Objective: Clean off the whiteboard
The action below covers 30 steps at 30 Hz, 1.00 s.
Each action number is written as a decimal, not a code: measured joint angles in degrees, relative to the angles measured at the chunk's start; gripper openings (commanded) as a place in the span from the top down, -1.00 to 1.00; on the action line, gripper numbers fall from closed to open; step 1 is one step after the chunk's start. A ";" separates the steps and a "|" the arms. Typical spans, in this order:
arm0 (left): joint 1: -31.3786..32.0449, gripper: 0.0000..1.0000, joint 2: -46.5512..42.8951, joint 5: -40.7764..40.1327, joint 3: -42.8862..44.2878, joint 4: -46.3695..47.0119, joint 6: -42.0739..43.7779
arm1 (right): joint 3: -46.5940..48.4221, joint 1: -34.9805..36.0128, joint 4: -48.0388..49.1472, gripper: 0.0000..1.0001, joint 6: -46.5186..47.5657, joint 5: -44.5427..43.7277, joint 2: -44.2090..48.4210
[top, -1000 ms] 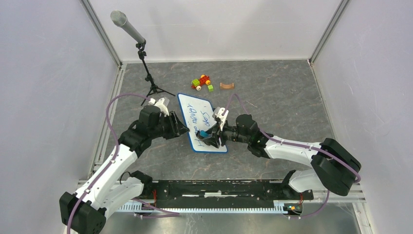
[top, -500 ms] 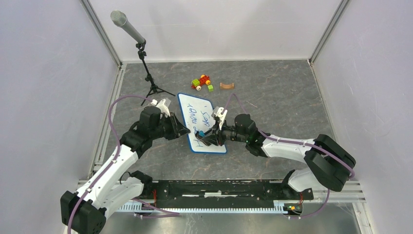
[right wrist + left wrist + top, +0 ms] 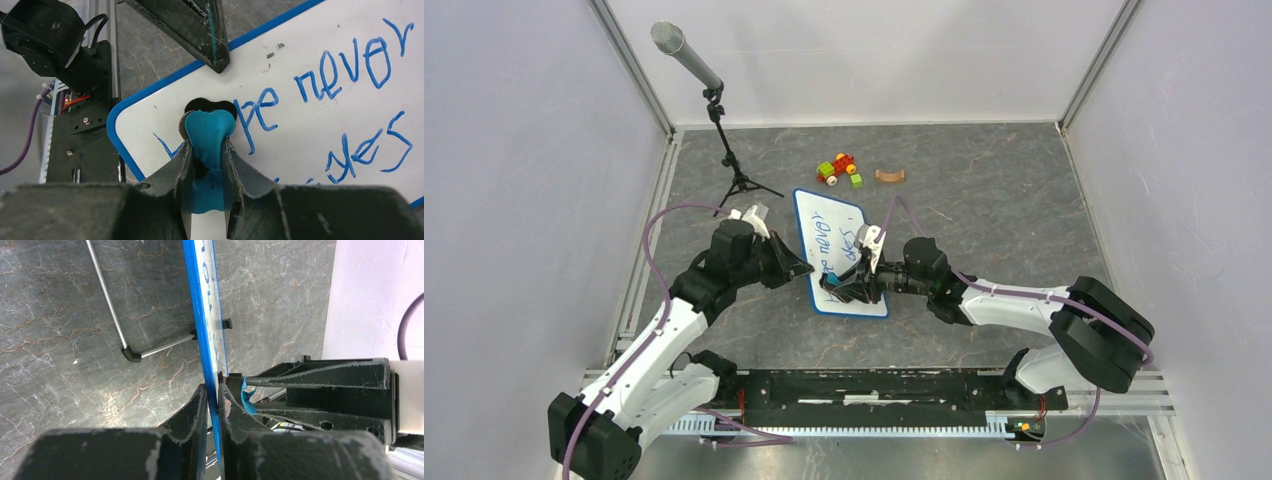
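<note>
The whiteboard lies at the centre of the top view on the grey table, with blue writing across it. The left gripper pinches the blue rim on the board's left edge. The right gripper, jaws part shut, pinches a blue eraser, whose tip sits on the board near its lower left corner

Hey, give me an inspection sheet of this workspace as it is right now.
Surface: grey marbled tabletop.
Job's things: whiteboard, blue handwriting not erased.
Clutter: block toy car, brown curved piece, microphone on a stand.
Grippers: left gripper clamps the whiteboard's edge; right gripper presses a blue eraser onto it.
Cables: purple cable on each arm.
Surroundings: white walls.
</note>
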<state>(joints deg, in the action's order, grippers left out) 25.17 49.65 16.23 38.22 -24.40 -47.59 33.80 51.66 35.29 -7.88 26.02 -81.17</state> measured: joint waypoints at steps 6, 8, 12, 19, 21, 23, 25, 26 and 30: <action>0.59 0.95 -0.20 -2.01 -0.04 -0.92 -2.49 | 0.00 2.73 -0.11 0.58 2.01 -3.10 0.55; 0.98 0.95 -0.17 -2.78 -0.02 -0.83 -2.97 | 0.00 3.39 0.04 0.58 2.01 -3.85 0.55; 1.18 0.95 0.17 -3.67 0.07 -0.85 -3.19 | -0.63 4.09 1.03 0.58 1.90 -5.95 0.63; 1.60 0.95 0.61 -3.69 0.59 -0.81 -3.28 | -5.27 5.27 2.49 0.55 -0.04 -15.76 3.50; 1.60 0.96 0.61 -3.69 0.59 -0.81 -3.28 | -6.51 4.85 2.62 0.55 -1.20 -18.05 3.76; 1.60 0.95 0.61 -3.67 0.59 -0.79 -3.28 | -7.19 4.37 2.69 0.55 -2.14 -19.58 3.78; 1.60 0.95 0.61 -3.63 0.59 -0.74 -3.28 | -7.85 3.48 2.56 0.55 -3.30 -20.92 3.76; 1.60 0.95 0.61 -3.61 0.59 -0.72 -3.28 | -8.11 2.97 2.36 0.55 -3.72 -21.33 3.74; 1.60 0.85 0.55 -3.45 0.59 -0.61 -3.28 | -8.41 1.84 1.07 0.55 -4.09 -22.05 3.58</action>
<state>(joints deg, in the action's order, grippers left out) 26.76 50.19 12.78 38.81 -25.02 -50.87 25.39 53.49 36.36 -11.97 3.97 -77.58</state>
